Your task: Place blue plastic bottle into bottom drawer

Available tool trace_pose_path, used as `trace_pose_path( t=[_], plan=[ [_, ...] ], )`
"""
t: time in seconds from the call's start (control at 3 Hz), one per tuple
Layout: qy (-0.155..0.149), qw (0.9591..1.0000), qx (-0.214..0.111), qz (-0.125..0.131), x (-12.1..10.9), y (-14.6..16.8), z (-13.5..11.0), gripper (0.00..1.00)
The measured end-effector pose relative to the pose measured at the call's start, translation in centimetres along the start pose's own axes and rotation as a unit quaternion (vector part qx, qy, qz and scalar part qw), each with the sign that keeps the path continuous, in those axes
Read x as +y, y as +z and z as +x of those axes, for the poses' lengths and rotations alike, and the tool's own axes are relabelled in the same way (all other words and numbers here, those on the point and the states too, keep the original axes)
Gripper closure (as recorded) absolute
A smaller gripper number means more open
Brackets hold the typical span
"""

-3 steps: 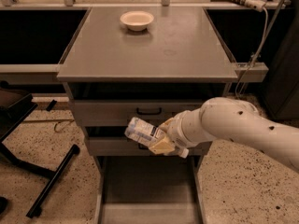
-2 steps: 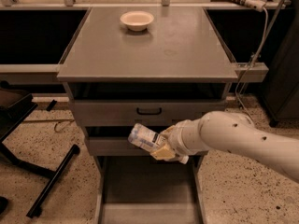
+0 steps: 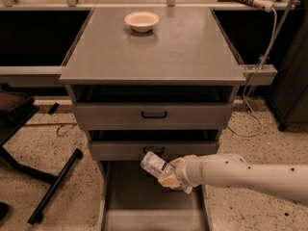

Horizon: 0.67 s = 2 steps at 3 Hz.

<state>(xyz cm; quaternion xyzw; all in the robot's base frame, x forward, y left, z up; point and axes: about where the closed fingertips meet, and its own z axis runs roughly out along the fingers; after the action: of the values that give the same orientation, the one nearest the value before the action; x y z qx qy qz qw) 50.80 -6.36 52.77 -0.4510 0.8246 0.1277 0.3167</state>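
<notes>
The blue plastic bottle (image 3: 156,165) is held tilted, its base end up and to the left, over the open bottom drawer (image 3: 144,194). My gripper (image 3: 169,175) is shut on the bottle's lower end and comes in from the right on the white arm (image 3: 240,174). The bottle hangs just in front of the middle drawer's black handle (image 3: 152,150), above the bottom drawer's grey floor. The drawer is pulled out toward the camera, with side rails at left and right.
A cream bowl (image 3: 141,20) sits at the back of the grey cabinet top (image 3: 159,52). The top drawer (image 3: 154,113) has a black handle. Black stand legs (image 3: 53,186) lie on the speckled floor at left. Cables (image 3: 255,95) hang at right.
The arm has lowered and drawn back to the right, carrying the bottle down from the middle drawer's front toward the open bottom drawer.
</notes>
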Motion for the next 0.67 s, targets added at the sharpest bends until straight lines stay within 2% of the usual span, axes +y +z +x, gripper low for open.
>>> trace_pose_path(
  t=[0.33,0.67],
  plan=[
    [0.031,0.9992,0.015,-0.018,0.56,3.26,3.85,1.00],
    [0.031,0.9992,0.015,-0.018,0.56,3.26,3.85,1.00]
  ],
)
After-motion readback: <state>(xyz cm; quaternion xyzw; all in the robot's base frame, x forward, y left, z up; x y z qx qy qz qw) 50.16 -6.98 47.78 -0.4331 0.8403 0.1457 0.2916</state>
